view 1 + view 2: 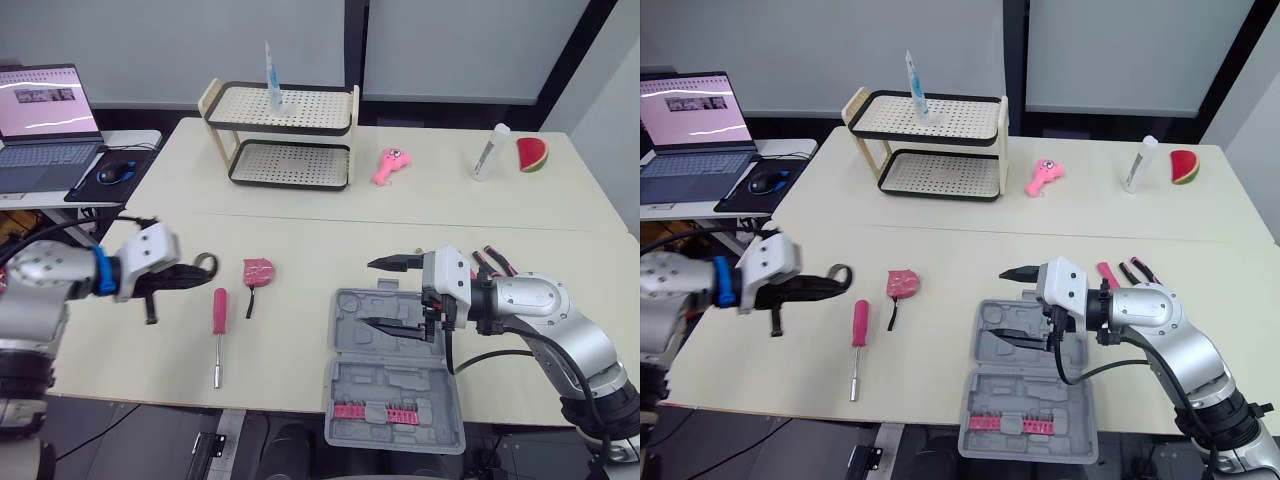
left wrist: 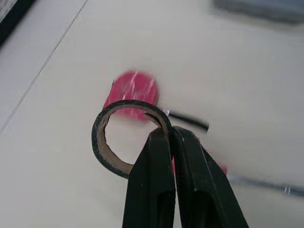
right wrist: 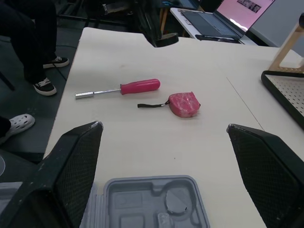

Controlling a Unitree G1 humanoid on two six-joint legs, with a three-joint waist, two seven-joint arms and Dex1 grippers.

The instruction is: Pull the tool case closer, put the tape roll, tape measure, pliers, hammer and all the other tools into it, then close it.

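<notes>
Firstly, from the left eye view: found the tool case (image 1: 395,370) lying open at the near right of the table (image 1: 300,225), lid flat toward the near edge. Judged it close enough for loading. Saw the left tool (image 1: 195,272) at the near left, pinching the tape roll (image 1: 205,264), seemingly clear of the table and well left of the case. Noted the right tool (image 1: 392,293) spread wide over the case's far half, perhaps so placed to steady the case or to be ready for the next pick. Counted the tape measure (image 1: 258,271) and a pink-handled screwdriver (image 1: 218,335) on the table between the left tool and the case, neither packed yet. Spotted the pliers (image 1: 495,262) just beyond the right arm.

Next, from the left wrist view: saw both fingers (image 2: 156,156) pressed together across the roll's wall, one inside the ring and one outside. Judged that a sensible hold for a hoop.

Lastly, from the right wrist view: looked between the parted fingers (image 3: 71,161) at the case's empty moulded wells, with the tape measure and screwdriver farther off.
</notes>
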